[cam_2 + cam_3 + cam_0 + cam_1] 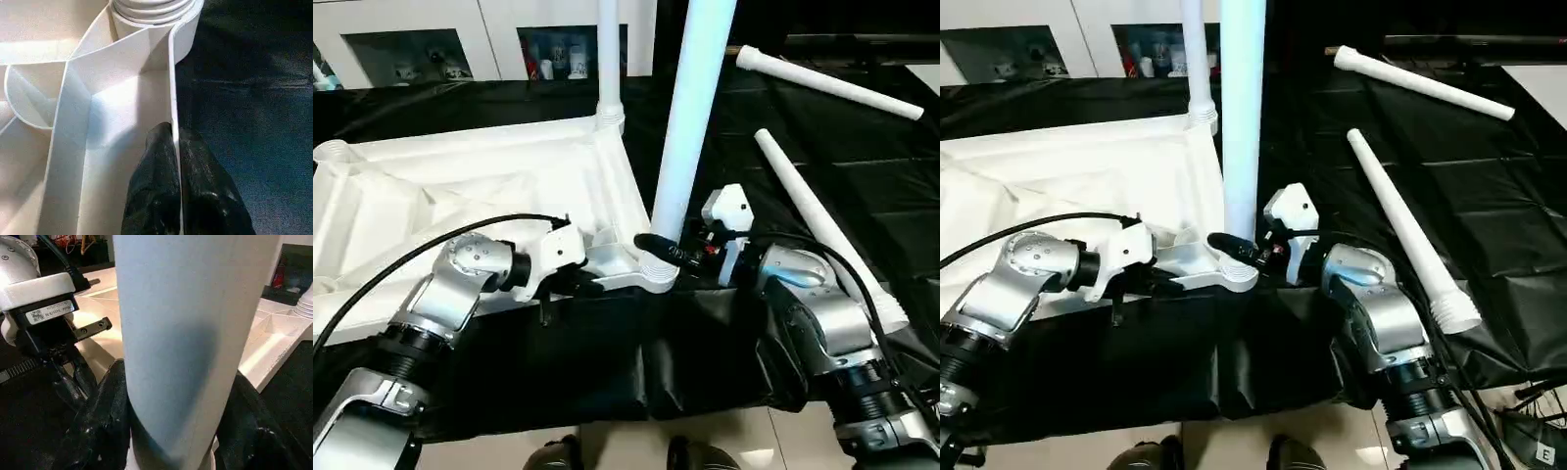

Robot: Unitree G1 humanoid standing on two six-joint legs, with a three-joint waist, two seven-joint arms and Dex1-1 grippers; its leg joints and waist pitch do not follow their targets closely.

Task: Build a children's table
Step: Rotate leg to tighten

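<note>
The children's table top (431, 196) lies upside down on black cloth, ribs facing up. One white leg (609, 59) stands in its far corner socket. A second leg (693, 108) rises upright from the near corner socket (658, 277). My right gripper (668, 253) is shut around that leg just above the socket, and the black fingers (105, 421) hug the tube (186, 308) on both sides. My left gripper (171, 134) is shut on the thin edge wall of the top (172, 88), left of the same corner. Two loose legs (827, 83) (813, 215) lie to the right.
Black cloth (871, 166) covers the work surface. White cabinets with small items on their shelves (548, 54) stand behind. Pale floor and the robot's feet (558, 455) show at the near edge. A black cable (401, 264) runs along my left forearm.
</note>
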